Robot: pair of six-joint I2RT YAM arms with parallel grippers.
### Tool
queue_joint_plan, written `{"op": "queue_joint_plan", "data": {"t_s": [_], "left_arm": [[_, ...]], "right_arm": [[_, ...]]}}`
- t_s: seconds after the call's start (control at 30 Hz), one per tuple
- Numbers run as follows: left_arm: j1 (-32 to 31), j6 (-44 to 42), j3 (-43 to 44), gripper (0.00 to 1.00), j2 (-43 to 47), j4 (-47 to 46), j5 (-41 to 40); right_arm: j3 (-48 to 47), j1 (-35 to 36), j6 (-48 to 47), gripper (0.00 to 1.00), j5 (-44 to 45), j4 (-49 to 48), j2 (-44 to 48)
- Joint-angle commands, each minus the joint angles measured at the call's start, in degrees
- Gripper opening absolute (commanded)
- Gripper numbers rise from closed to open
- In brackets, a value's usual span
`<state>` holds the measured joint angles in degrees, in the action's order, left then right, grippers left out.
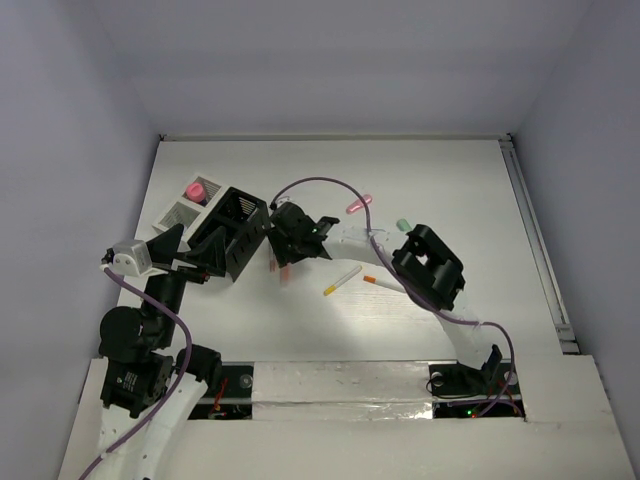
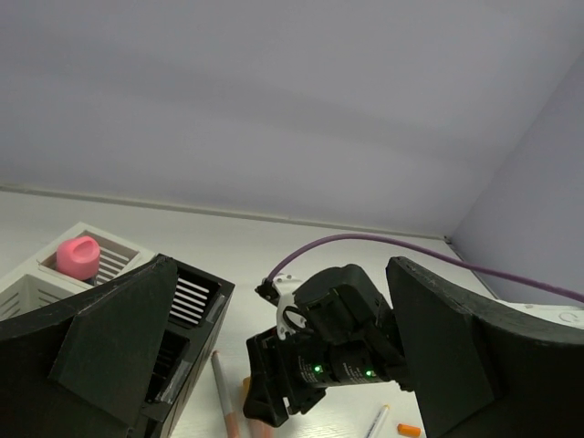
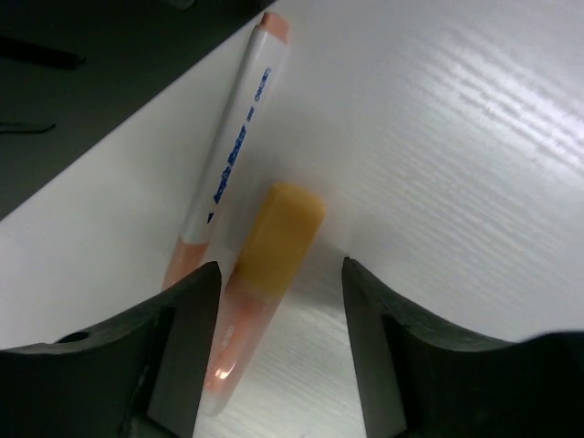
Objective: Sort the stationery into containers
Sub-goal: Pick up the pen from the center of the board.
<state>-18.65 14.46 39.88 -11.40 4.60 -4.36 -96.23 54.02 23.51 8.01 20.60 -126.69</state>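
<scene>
text | white pen (image 3: 239,137) — blue print, too blurred to read

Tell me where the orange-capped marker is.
Right wrist view: the orange-capped marker lies on the table between the right gripper's open fingers, beside a white pen with blue print.

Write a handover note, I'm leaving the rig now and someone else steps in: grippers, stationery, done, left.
Left gripper: open, empty, by the black box.
Right gripper: open, low over the table, straddling an orange-capped marker that lies beside a white pen; not clamped.
Done: one pink marker in the white box.
Left: those two, plus a loose pink marker, a green marker, a yellow-tipped pen and an orange-tipped pen on the table.
</scene>
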Motion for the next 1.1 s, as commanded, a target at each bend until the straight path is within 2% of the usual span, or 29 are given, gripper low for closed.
{"op": "queue_joint_plan", "data": {"t_s": [0.0, 0.17, 0.27, 0.47, 0.5, 0.63, 0.7, 0.83, 0.93, 1.0, 1.07], "left_arm": [[-0.24, 0.22, 0.02, 0.99, 0.41, -1.96, 0.32], [-0.24, 0.13, 0.02, 0.99, 0.24, -1.96, 0.23], [-0.24, 0.13, 0.02, 0.99, 0.06, -1.96, 0.14], [-0.24, 0.13, 0.02, 0.99, -0.03, -1.88, 0.14], [-0.24, 0.04, 0.02, 0.99, -0.03, -1.88, 0.14], [-0.24, 0.04, 0.02, 0.99, -0.03, -1.88, 0.14], [-0.24, 0.04, -0.06, 0.99, -0.20, -1.79, 0.05], [-0.24, 0.04, 0.02, 0.99, -0.29, -1.79, -0.12], [-0.24, 0.04, 0.02, 0.99, -0.64, -1.88, 0.05], [-0.24, 0.13, 0.11, 0.99, -0.82, -1.88, -0.03], [-0.24, 0.22, 0.02, 0.99, -0.99, -1.79, -0.38]], "right_arm": [[-2.38, -0.14, -2.94, 0.56, 4.29, 5.77, -2.94], [-5.19, -0.14, -4.34, 0.55, 3.86, 6.64, -4.96], [-6.08, -0.14, -4.87, 0.49, 3.77, 7.44, -5.84], [-5.47, -0.14, -7.24, 0.44, 5.35, 7.97, -6.11], [-5.29, -0.14, -7.51, 0.38, 5.17, 7.70, -6.02], [-5.73, -0.14, -8.65, 0.36, 4.65, 6.83, -6.63], [-5.73, -0.14, -8.57, 0.29, 5.08, 6.56, -6.64], [-1.78, -0.14, -8.56, 0.28, 6.49, 1.39, -1.38], [1.30, -0.14, -9.79, 0.28, 6.32, -2.82, 6.61], [3.14, -0.14, -11.46, 0.28, 4.48, -6.26, 12.84], [2.28, -0.14, -12.69, 0.27, 0.63, -10.31, 15.15]]}}
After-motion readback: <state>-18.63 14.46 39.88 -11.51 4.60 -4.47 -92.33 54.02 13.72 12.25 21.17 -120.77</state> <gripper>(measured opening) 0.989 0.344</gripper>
